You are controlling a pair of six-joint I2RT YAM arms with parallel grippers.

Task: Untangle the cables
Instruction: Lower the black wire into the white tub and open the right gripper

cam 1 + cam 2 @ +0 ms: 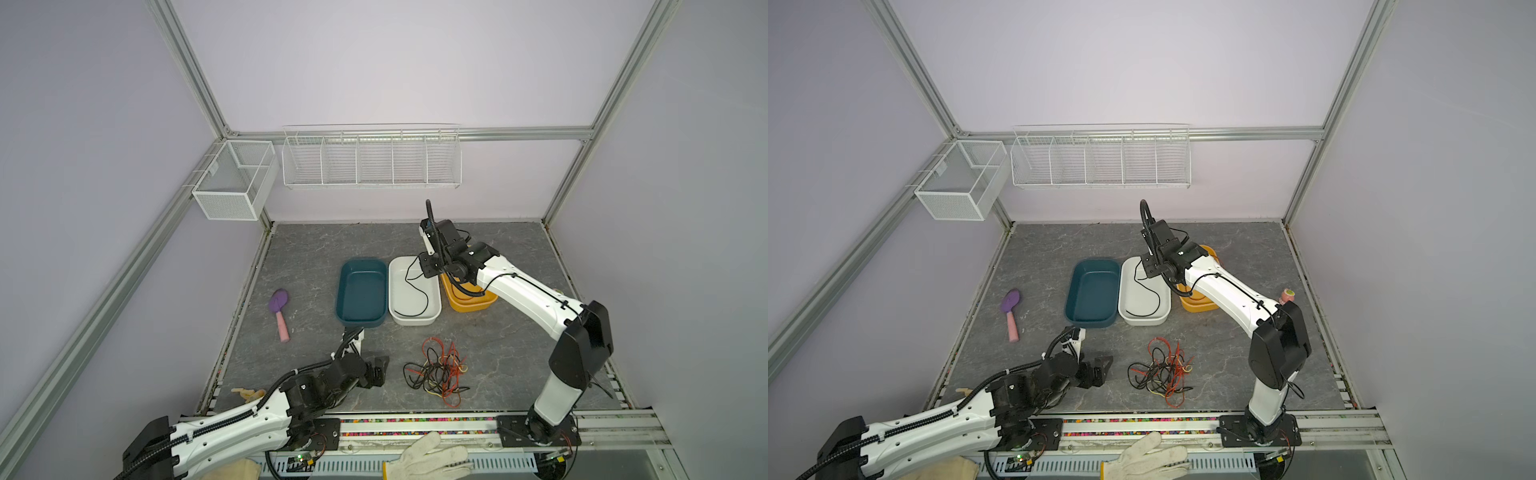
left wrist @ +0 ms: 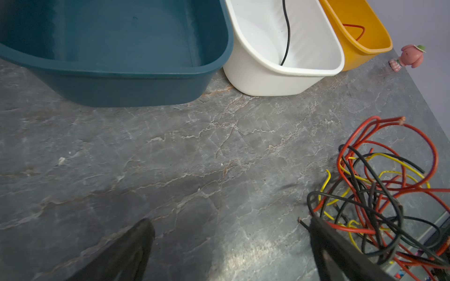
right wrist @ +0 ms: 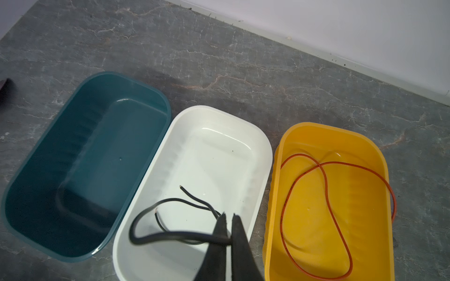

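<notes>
With right gripper (image 3: 229, 216) pinching thin black cable (image 3: 170, 235) over white oval plastic tub (image 1: 415, 322) at mid-frame, likely sorting by colour, and left gripper (image 1: 381, 370) spread beside tangle of red, black and yellow cables (image 1: 438, 372) at lower centre.

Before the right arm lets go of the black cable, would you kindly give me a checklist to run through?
1. The right gripper is shut on the black cable: ok.
2. It is above the white bin: ok.
3. Both cable ends are over that bin: ok.
4. The red cable lies alone in the yellow bin: ok.
5. The left gripper is open: ok.
6. The tangle on the table is sorted out: not ok.
</notes>
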